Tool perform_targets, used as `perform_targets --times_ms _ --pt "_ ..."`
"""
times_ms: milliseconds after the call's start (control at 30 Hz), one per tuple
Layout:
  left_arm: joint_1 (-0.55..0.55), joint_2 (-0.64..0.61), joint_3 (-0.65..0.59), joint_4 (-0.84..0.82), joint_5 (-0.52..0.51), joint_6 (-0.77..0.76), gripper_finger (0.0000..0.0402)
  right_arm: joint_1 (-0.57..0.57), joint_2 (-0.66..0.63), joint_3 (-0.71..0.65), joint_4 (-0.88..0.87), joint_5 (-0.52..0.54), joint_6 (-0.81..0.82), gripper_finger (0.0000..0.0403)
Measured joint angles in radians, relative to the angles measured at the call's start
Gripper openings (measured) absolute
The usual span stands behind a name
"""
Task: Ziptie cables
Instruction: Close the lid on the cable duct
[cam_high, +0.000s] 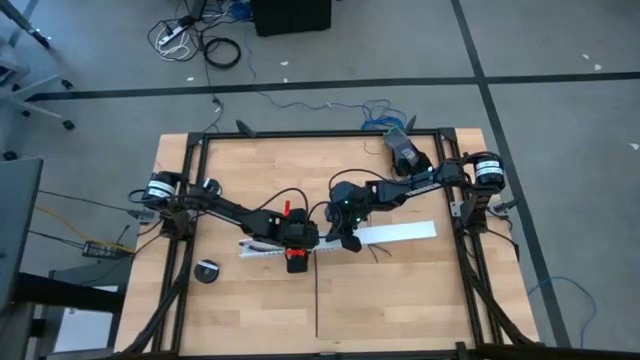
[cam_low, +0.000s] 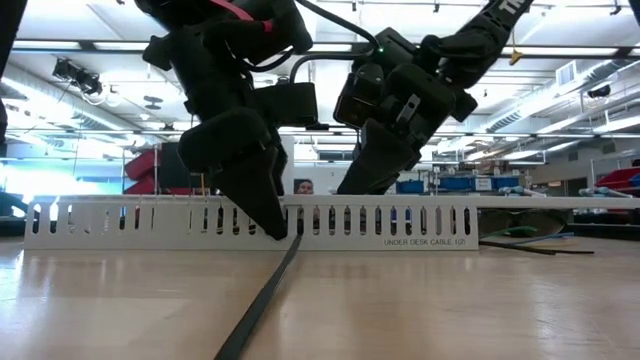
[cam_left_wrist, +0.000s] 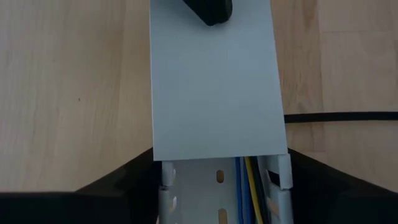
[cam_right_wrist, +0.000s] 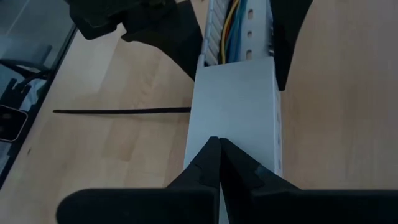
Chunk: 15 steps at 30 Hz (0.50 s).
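Two grippers sit on the white channel (cam_high: 340, 240) at table centre. Left gripper (cam_high: 297, 250) straddles the channel's uncovered end, fingers (cam_left_wrist: 118, 186) spread wide on either side, apparently bracing it, not lifting. Right gripper (cam_right_wrist: 219, 163) has fingers pressed together, tip down on the flat cover (cam_right_wrist: 233, 106). Cables (cam_right_wrist: 235, 25) lie inside the open trough; ziptie (cam_high: 316, 300) lies loose on the wood, running toward 6 o'clock from the channel. Judged step: still handling the cover; next, the ziptie needs picking up
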Motion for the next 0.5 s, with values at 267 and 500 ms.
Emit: perform_targets --times_ms 267,500 --pt "0.0 0.0 0.0 0.003 0.0 0.008 0.0233 0.0 0.0 0.001 -0.013 -0.007 0.0 0.0" --pt "0.0 0.0 0.0 0.01 -0.001 0.01 0.0231 0.0 0.0 0.0 -0.002 -0.006 0.001 0.0"
